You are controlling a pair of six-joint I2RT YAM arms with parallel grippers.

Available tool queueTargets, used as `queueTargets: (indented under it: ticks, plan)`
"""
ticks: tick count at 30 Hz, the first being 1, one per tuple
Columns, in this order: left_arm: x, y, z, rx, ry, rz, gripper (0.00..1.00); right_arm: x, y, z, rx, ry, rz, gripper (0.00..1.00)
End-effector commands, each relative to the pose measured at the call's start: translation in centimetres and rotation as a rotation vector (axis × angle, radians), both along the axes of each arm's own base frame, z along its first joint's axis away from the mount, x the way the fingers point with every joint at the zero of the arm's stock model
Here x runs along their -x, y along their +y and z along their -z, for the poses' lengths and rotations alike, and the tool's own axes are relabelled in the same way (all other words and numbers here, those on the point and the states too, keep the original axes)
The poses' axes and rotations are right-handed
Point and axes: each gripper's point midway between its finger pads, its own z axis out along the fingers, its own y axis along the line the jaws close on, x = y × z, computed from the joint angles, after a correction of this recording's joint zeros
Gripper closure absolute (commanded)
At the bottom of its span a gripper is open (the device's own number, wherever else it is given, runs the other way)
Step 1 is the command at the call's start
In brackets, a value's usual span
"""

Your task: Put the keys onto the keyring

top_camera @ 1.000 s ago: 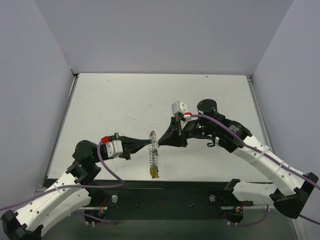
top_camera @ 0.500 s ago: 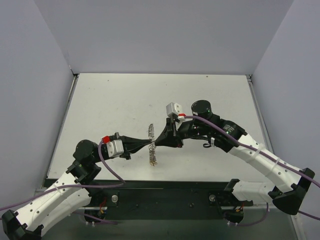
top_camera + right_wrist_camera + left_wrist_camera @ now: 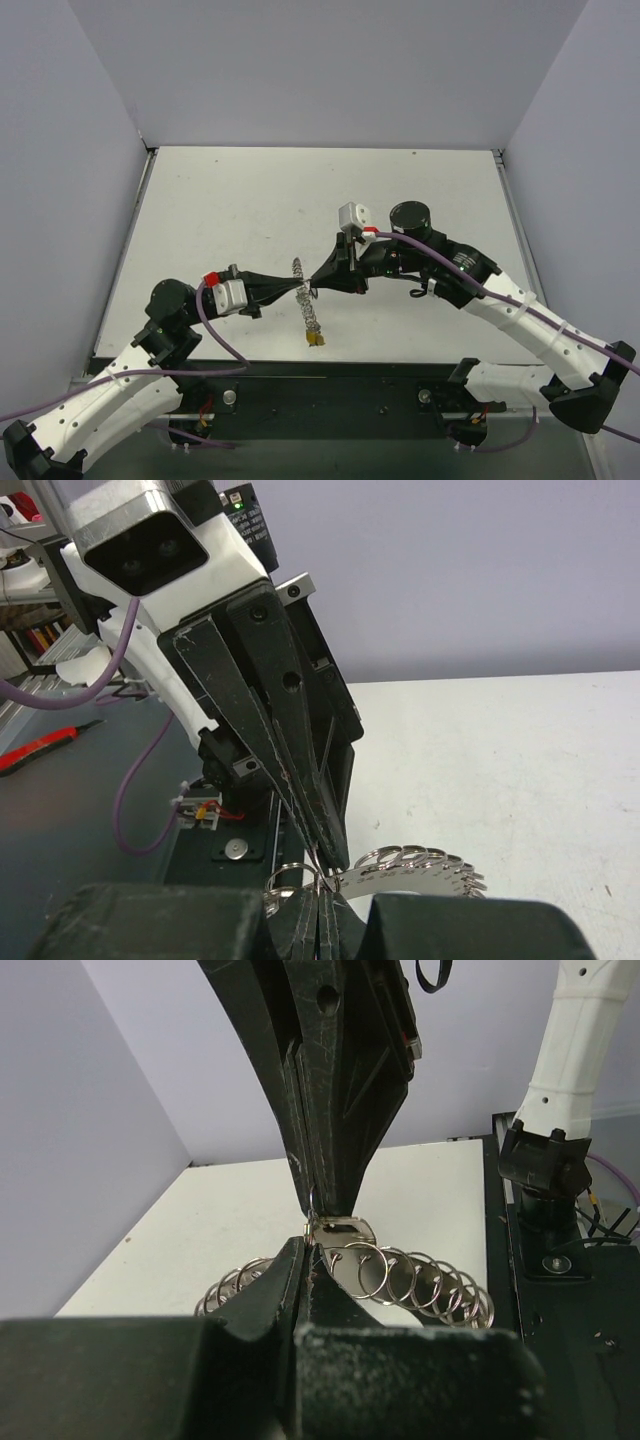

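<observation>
The keyring (image 3: 306, 300) is a silvery coil-like string of small wire rings on a metal strip, held above the table between both gripper tips. My left gripper (image 3: 303, 290) is shut on it from the left. My right gripper (image 3: 318, 287) is shut on it from the right, tip to tip with the left. In the left wrist view the left gripper (image 3: 305, 1255) pinches the strip between its ends and the rings (image 3: 420, 1280) fan out to both sides. In the right wrist view the right gripper (image 3: 322, 905) pinches a wire ring beside the strip (image 3: 420, 868). A small yellow-brown key (image 3: 314, 341) hangs at the near end. Other keys are out of view.
The white table (image 3: 230, 200) is walled in grey on the left, back and right. The black base rail (image 3: 330, 385) with the arm mounts runs along the near edge. The right arm's purple cable (image 3: 450, 255) loops over its forearm.
The right gripper has barely moved, and its tips meet the left gripper's tips. The keyring swung up and has dropped back, its near end with the key low again.
</observation>
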Motion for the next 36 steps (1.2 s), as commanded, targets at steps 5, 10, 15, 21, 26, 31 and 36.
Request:
queueTargets:
  ticks: [5,10,15,21,26,31,36]
  plan:
    - [0.7,0.4,-2.9,0.045,-0.067,0.007,1.0,-0.4,0.4,-3.8,-0.102,-0.092,0.011,1.0]
    - [0.4,0.6,-3.0,0.053,-0.059,-0.013,1.0,-0.2,0.3,-3.4,-0.093,-0.091,0.002,1.0]
    - [-1.5,1.4,-3.4,0.066,-0.017,-0.129,1.0,0.2,-0.1,-3.5,-0.09,-0.105,-0.013,1.0]
    - [-3.9,3.5,-3.7,0.08,-0.039,-0.316,1.0,0.9,-0.3,-3.1,-0.06,-0.119,-0.067,1.0]
    - [-3.3,3.7,-4.0,0.061,-0.096,-0.306,1.0,0.9,-0.4,-2.4,-0.008,-0.12,-0.089,1.0]
    - [-1.1,2.2,-4.0,0.032,-0.132,-0.156,1.0,0.4,-0.1,-1.4,0.032,-0.117,-0.089,1.0]
    - [-0.1,1.8,-3.9,0.021,-0.148,-0.099,1.0,-0.4,-0.5,-0.5,0.096,-0.142,-0.074,1.0]
